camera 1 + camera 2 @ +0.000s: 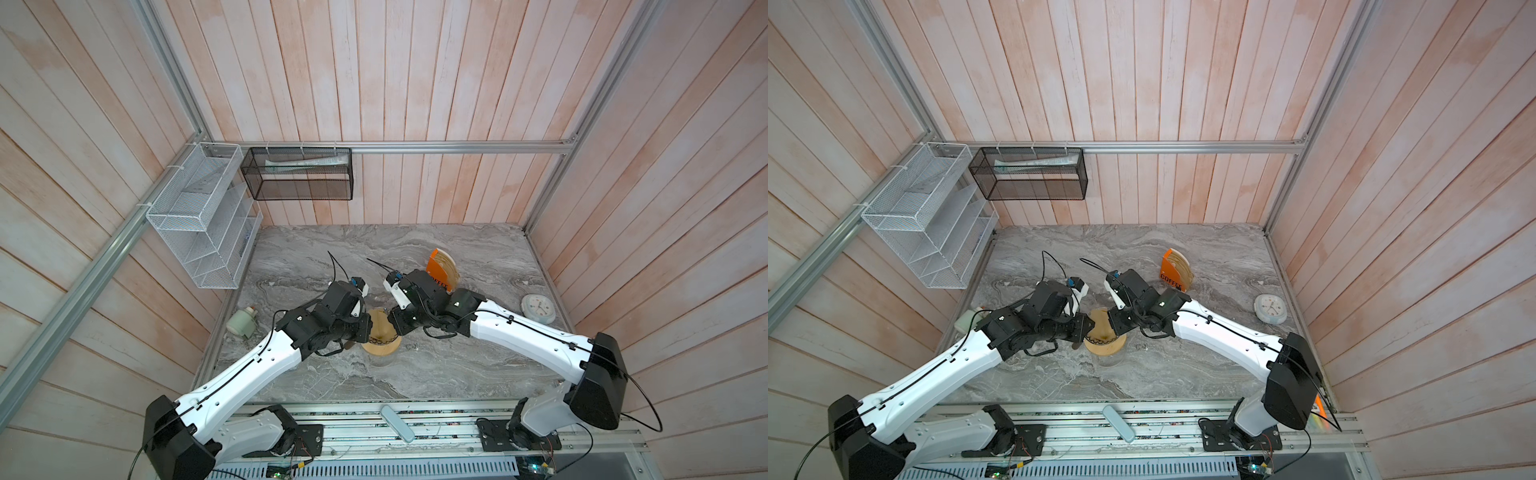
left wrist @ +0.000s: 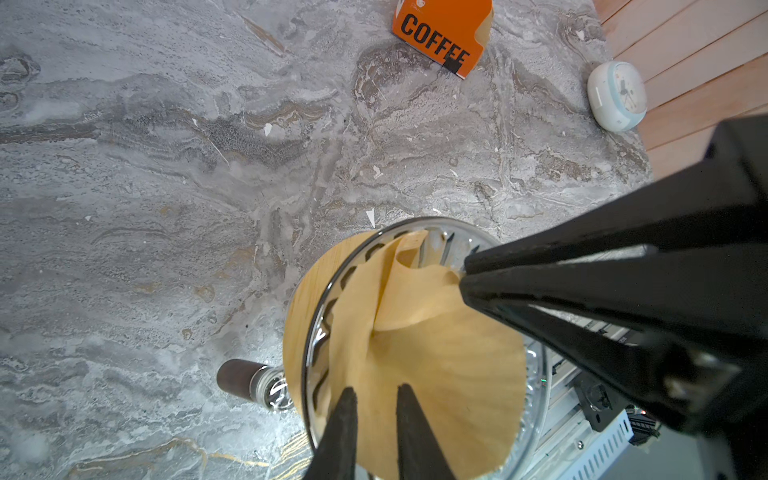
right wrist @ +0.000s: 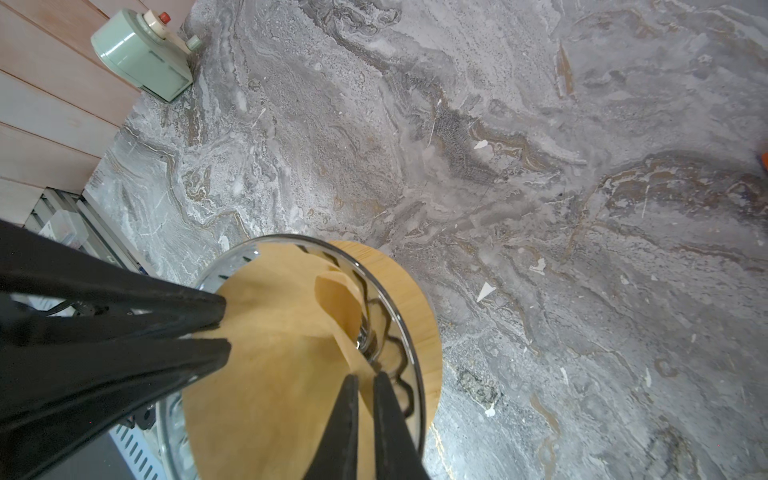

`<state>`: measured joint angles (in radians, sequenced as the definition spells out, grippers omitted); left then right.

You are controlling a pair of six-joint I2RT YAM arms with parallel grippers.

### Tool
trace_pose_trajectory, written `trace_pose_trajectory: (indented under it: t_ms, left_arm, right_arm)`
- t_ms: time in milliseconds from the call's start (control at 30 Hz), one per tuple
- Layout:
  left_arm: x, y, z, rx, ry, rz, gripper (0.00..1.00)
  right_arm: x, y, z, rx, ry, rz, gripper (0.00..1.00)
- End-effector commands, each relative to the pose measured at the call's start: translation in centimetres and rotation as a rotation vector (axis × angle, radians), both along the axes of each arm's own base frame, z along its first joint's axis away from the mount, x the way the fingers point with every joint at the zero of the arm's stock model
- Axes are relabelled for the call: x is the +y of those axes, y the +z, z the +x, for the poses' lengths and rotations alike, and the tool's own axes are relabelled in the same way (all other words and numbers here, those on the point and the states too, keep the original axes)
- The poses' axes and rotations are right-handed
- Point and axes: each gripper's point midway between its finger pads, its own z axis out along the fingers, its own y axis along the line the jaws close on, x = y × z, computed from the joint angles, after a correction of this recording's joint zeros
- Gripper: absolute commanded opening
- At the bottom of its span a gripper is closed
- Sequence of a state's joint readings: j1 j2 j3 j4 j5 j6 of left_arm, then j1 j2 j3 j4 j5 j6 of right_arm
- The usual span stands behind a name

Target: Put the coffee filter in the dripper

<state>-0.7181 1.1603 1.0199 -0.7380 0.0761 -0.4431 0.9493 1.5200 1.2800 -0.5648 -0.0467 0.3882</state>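
Nearest, the left claw [image 2: 376, 392] and the right claw [image 3: 363, 376], two in all, meet over one dripper [image 2: 328, 316]. It sits on one wooden ring [image 2: 299, 303] atop one glass jug [image 2: 243, 379], mid-tabletop [image 2: 166, 166], nearer the front edge. One paper filter [image 2: 436, 353] sits inside the dripper, partly opened. The right claw is closed, pinching the filter's rim. The left claw straddles the opposite rim with a narrow gap; whether it grips I cannot tell. One orange stand [image 2: 440, 37] sits toward the back edge, one clock [image 2: 619, 95] by the right edge, and one green box [image 3: 141, 54] by the left.

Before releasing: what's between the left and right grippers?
The coffee filter, sitting in the dripper, spans from left gripper to right gripper; both wrist views show it.
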Motion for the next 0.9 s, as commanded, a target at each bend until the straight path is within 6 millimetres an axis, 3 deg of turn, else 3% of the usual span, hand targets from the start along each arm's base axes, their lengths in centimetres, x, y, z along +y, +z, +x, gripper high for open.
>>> trace_pose_trajectory:
  t_ms: [0,867]
  left_arm:
    - [0.4,-0.2,0.1,0.002,-0.007,0.042,0.21]
    - [0.9,-0.9,-0.2,0.018,0.008,0.050,0.21]
  right_arm:
    - [-0.8,-1.0,0.0,0.001,-0.008,-0.079,0.12]
    - [-1.4,-2.1,0.0,0.005,-0.023,-0.107,0.12]
